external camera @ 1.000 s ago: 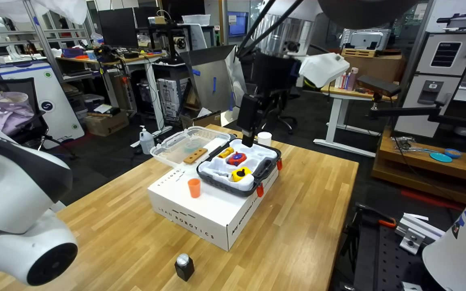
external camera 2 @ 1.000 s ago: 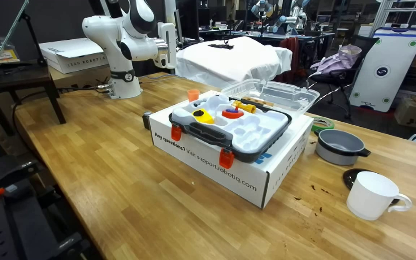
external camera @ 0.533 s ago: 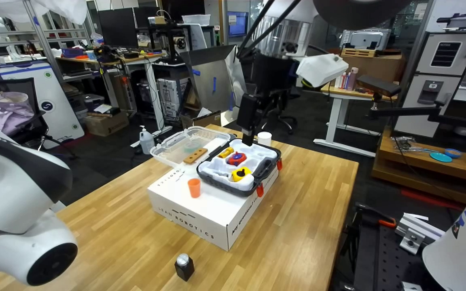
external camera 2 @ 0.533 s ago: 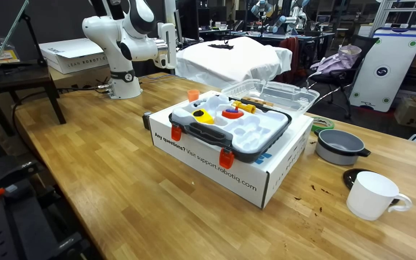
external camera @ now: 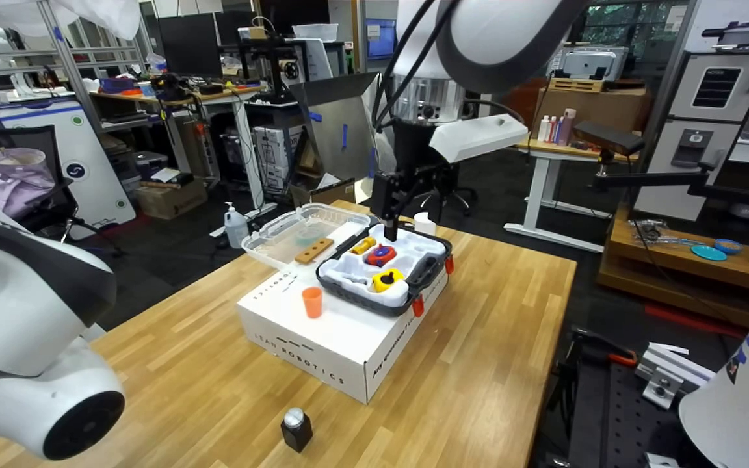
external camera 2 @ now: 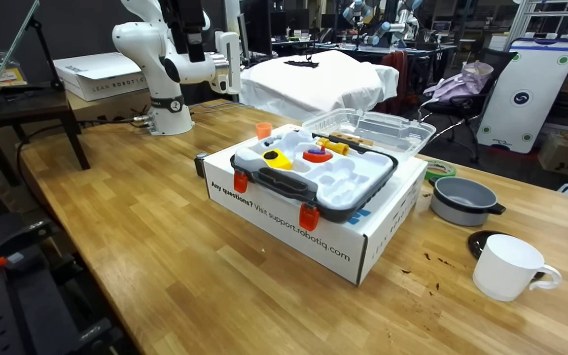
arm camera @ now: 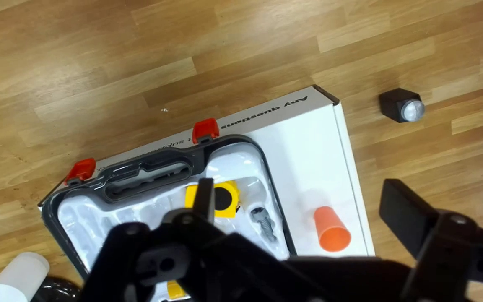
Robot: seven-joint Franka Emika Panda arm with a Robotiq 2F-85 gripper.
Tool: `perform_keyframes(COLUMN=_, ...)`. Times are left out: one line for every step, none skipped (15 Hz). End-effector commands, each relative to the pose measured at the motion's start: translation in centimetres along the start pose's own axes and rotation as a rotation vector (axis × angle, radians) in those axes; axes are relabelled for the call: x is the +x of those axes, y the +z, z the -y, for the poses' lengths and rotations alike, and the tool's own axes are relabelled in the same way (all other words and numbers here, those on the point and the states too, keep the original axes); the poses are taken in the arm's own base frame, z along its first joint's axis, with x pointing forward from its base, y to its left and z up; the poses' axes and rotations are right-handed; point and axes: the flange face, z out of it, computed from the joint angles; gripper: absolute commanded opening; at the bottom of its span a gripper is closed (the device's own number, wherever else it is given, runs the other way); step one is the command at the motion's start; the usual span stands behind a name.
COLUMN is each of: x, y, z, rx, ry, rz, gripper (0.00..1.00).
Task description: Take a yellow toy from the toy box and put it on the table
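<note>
Wrist view puts the yellow toy (arm camera: pixel 227 197) in the toy box (arm camera: pixel 235 159), lower than your gripper (arm camera: pixel 300 201) and partly hidden behind one finger; your fingers stand wide apart, the orange cup (arm camera: pixel 331 228) showing between them.

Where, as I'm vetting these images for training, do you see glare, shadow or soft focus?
Wrist view: the black two-fingered end effector looks soft, probably too near the lens; highlights dot the white plastic liner of the dark-rimmed toy box; a faint shadow lies beside the orange tapered plastic cup. Both exterior views: pale sheen shows on the light-brown wooden tabletop.
</note>
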Motion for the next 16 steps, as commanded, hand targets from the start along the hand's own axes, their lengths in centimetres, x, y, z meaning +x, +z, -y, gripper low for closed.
perform_keyframes(x=0.3, y=0.2, z=0.1, rx=0.000, ry=0.005, rz=0.005, gripper=1.00)
perform_keyframes(x=0.5, y=0.2, z=0.1, rx=0.000, ry=0.007, rz=0.005, gripper=1.00)
perform_keyframes(x=0.5, y=0.2, z=0.2, rx=0.001, ry=0.008, rz=0.003, gripper=1.00)
perform_keyframes(x=0.5, y=0.1, z=0.2, rx=0.001, ry=0.008, rz=0.003, gripper=1.00)
perform_keyframes(x=0.5, y=0.1, z=0.2, rx=0.001, ry=0.008, rz=0.003, gripper=1.00)
perform_keyframes(x=0.5, y=0.1, z=0.2, rx=0.001, ry=0.008, rz=0.003, gripper=1.00)
perform_keyframes(x=0.5, y=0.1, z=0.2, rx=0.001, ry=0.009, rz=0.003, gripper=1.00)
perform_keyframes(x=0.8, y=0.4, z=0.1, rx=-0.003, ry=0.022, rz=0.002, gripper=1.00)
perform_keyframes(x=1.4, y=0.8, z=0.0, rx=-0.010, ry=0.036, rz=0.001, gripper=1.00)
perform_keyframes(x=2.0, y=1.4, z=-0.3, rx=-0.017, ry=0.052, rz=0.005, gripper=1.00)
perform_keyframes(x=2.5, y=2.0, z=-0.6, rx=-0.020, ry=0.068, rz=0.013, gripper=1.00)
perform_keyframes(x=3.2, y=2.7, z=-0.9, rx=-0.018, ry=0.084, rz=0.022, gripper=1.00)
perform_keyframes(x=4.0, y=3.3, z=-1.3, rx=-0.012, ry=0.103, rz=0.028, gripper=1.00)
perform_keyframes(x=4.9, y=4.0, z=-1.7, rx=-0.002, ry=0.119, rz=0.041, gripper=1.00)
perform_keyframes(x=5.7, y=4.7, z=-1.9, rx=-0.001, ry=0.127, rz=0.047, gripper=1.00)
perform_keyframes(x=6.5, y=5.4, z=-2.2, rx=0.003, ry=0.138, rz=0.055, gripper=1.00)
